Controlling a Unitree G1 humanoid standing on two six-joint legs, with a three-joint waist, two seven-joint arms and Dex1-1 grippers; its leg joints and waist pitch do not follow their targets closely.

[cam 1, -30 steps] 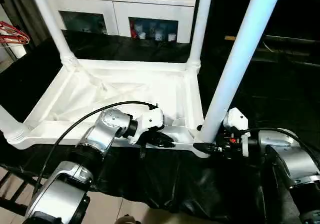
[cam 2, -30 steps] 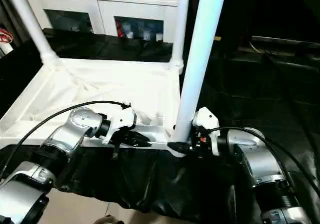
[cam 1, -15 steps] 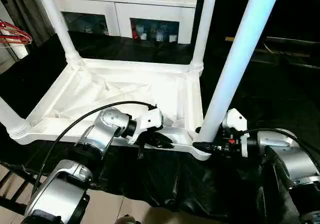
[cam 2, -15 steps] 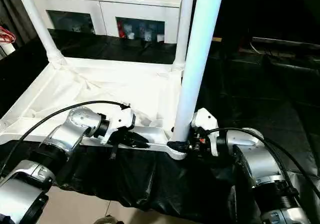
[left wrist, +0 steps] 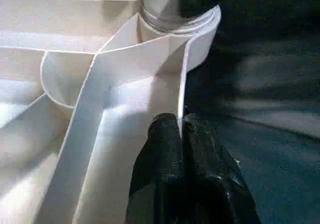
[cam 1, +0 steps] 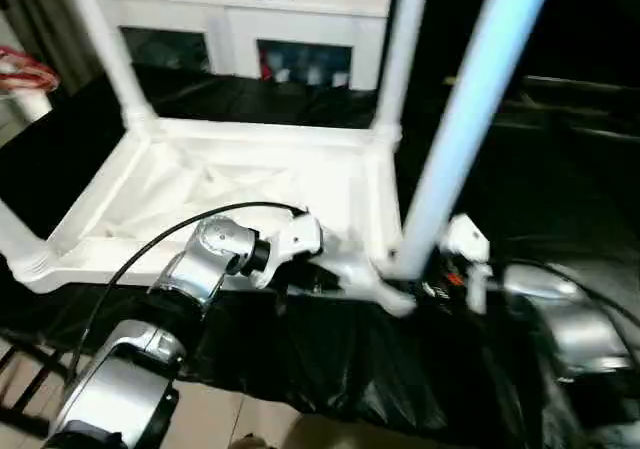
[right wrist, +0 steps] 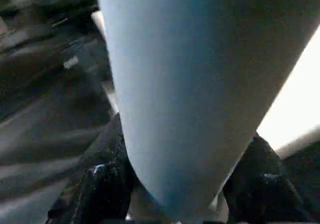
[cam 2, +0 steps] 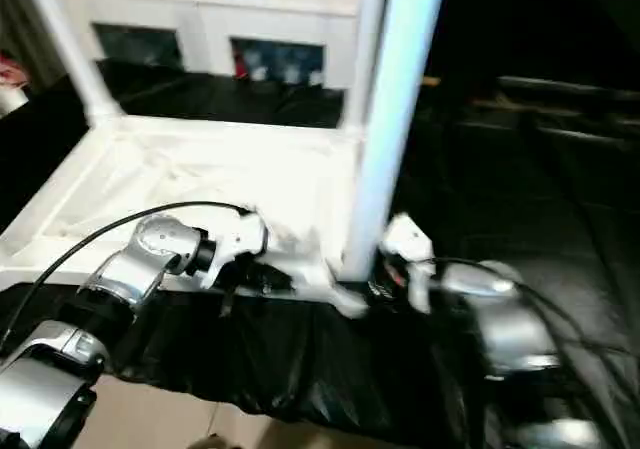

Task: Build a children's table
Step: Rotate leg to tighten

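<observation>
The children's table lies upside down, its white ribbed top (cam 1: 230, 184) on black cloth. White legs stand in its corner sockets: far left (cam 1: 100, 49), far right (cam 1: 400, 49), near left (cam 1: 15, 244) and near right (cam 1: 460, 129). My left gripper (cam 1: 325, 279) is shut on the thin near rim (left wrist: 182, 79) of the top, a short way from the near right socket (left wrist: 175, 19). My right gripper (cam 1: 415, 287) is just right of the base of the near right leg (right wrist: 190, 84), its black fingers nearly shut.
A white cabinet (cam 1: 240, 9) with glass doors stands behind the table. Red hangers (cam 1: 25, 69) show at the far left. The black cloth (cam 1: 400, 369) drapes over the near edge of the work surface, with pale floor below.
The right gripper's fingers have closed just right of the near right leg. The right arm and the whole picture are blurred by motion. The left gripper keeps its hold on the rim.
</observation>
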